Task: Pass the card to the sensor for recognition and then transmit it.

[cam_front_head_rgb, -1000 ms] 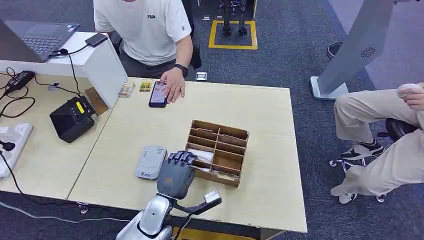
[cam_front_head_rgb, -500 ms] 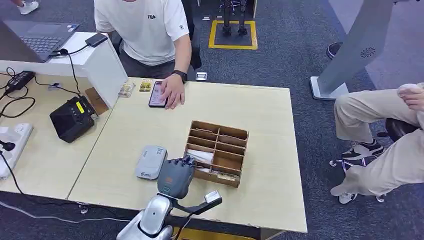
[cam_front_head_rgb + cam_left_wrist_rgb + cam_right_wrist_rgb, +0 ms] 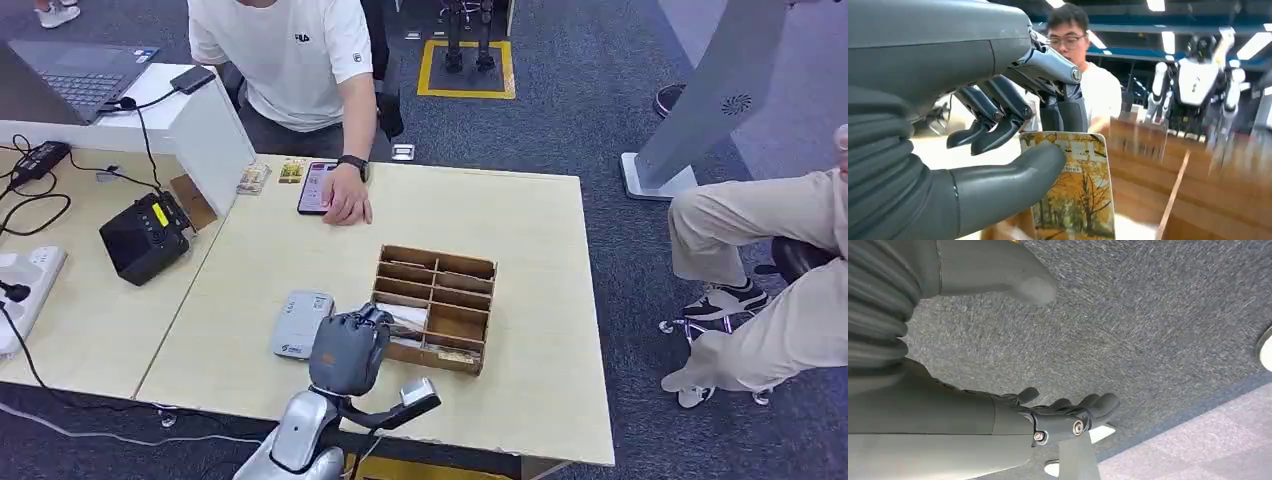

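My left hand (image 3: pixel 347 351) hovers at the near left corner of the wooden card box (image 3: pixel 445 285). In the left wrist view the thumb (image 3: pixel 1008 182) and the dark fingers (image 3: pixel 998 120) pinch a card (image 3: pixel 1075 200) printed with yellow autumn trees, held upright above the box's compartments. The grey-white sensor (image 3: pixel 302 323) lies flat on the table just left of that hand. White cards (image 3: pixel 407 317) stay in the box's near left slot. My right hand (image 3: pixel 948 412) hangs over grey carpet, fingers apart and holding nothing.
A person in a white shirt sits at the far side with a hand (image 3: pixel 349 202) by a phone (image 3: pixel 314 188). A black device (image 3: pixel 143 237) and cables lie at the left. Another person sits at the right (image 3: pixel 760 250). The table's near edge (image 3: pixel 480 448) is close.
My left hand has risen a little and still holds the card. The far person's hand slid along the phone.
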`<state>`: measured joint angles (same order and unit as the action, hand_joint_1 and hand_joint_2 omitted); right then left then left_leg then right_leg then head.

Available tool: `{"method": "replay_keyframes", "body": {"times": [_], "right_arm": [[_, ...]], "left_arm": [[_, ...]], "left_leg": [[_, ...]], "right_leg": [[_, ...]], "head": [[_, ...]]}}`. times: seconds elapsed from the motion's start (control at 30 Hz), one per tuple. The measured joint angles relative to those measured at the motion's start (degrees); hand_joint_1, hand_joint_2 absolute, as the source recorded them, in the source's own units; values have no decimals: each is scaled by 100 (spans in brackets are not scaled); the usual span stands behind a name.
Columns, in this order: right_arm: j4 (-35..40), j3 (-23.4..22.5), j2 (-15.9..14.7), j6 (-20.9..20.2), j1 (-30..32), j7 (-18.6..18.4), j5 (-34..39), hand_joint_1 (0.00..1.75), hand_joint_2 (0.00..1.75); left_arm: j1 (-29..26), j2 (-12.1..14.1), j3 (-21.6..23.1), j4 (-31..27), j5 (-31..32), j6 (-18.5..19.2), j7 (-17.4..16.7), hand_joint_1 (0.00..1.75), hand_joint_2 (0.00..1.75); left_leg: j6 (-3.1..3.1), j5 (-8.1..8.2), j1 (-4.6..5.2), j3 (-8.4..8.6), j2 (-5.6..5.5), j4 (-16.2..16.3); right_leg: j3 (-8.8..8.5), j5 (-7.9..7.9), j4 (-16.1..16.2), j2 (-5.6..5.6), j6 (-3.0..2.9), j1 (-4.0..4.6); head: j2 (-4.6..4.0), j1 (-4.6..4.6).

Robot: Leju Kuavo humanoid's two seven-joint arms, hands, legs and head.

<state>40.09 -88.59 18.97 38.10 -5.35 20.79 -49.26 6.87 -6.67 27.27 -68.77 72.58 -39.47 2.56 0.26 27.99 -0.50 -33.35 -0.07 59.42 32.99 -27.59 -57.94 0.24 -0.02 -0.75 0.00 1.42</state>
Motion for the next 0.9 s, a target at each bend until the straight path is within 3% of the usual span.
{"method": "replay_keyframes", "body": {"times": [0.27,0.4,0.53,0.67,0.9], "right_arm": [[33,0,0,0,0,-94,-20,0,175],[96,0,0,0,2,-186,-96,0,175],[142,0,0,0,1,-184,-131,0,175],[162,0,0,0,0,-153,-175,0,175],[162,2,0,0,-6,-48,-203,0,175]], "left_arm": [[-213,-726,-1067,-1068,-1253,-22,1753,175,175],[-313,-835,-1547,-1437,-1860,-39,2322,175,175],[-342,-839,-1691,-1536,-2821,-52,2410,175,175],[-162,-833,-1691,-1440,-3858,101,2198,175,175],[632,-839,-1691,-965,-4690,214,1787,175,175]], "left_leg": [[1,0,1,0,0,0],[1,1,0,7,8,1],[1,0,-2,7,6,1],[1,0,-1,4,6,1],[3,-3,1,3,2,3]], "right_leg": [[-1,1,0,-2,1,-1],[0,1,0,9,0,-1],[1,0,0,7,-1,0],[2,1,0,6,0,1],[-1,6,0,1,2,-1]], "head": [[0,0],[0,4],[0,4],[0,4],[0,2]]}}
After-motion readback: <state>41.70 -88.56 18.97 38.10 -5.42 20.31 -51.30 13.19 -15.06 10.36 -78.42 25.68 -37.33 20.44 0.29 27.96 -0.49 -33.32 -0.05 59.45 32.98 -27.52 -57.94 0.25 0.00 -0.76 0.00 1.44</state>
